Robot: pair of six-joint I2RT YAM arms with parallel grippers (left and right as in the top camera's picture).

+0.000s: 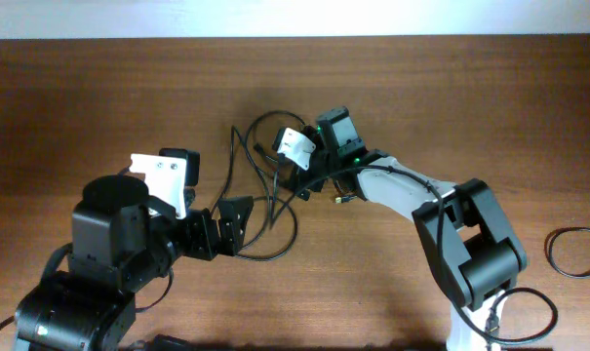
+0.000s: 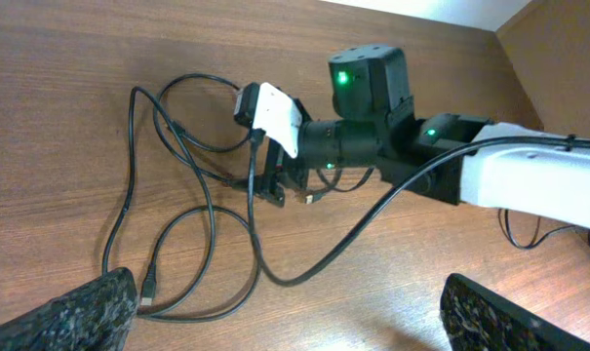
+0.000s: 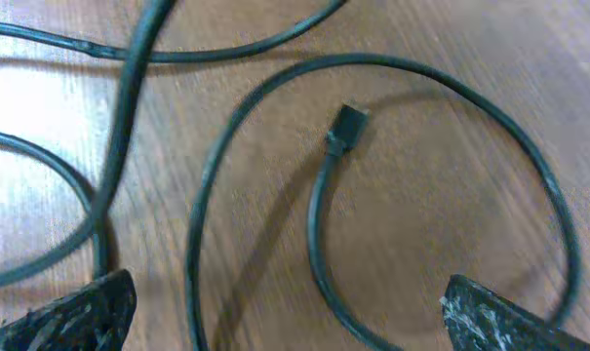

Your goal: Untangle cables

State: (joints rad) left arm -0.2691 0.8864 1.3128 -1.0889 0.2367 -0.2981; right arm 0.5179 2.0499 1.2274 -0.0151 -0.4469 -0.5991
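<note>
The cables [image 1: 267,200] are thin black cords lying in overlapping loops on the wooden table at the centre. In the left wrist view the loops [image 2: 182,210] spread out on the left, with a small plug [image 2: 148,289] by my left finger. My left gripper [image 1: 228,226] is open and empty at the bundle's lower left edge [image 2: 295,327]. My right gripper [image 1: 302,183] is open, low over the bundle's right side. In the right wrist view its fingers [image 3: 295,312] straddle two cord strands, and a loose plug end [image 3: 348,125] lies just ahead.
A separate black cord loop [image 1: 577,252] lies at the table's right edge. The right arm's white link [image 1: 397,193] and its thick wire [image 2: 373,210] cross above the table right of the bundle. Bare wood extends to the far side [image 1: 129,88].
</note>
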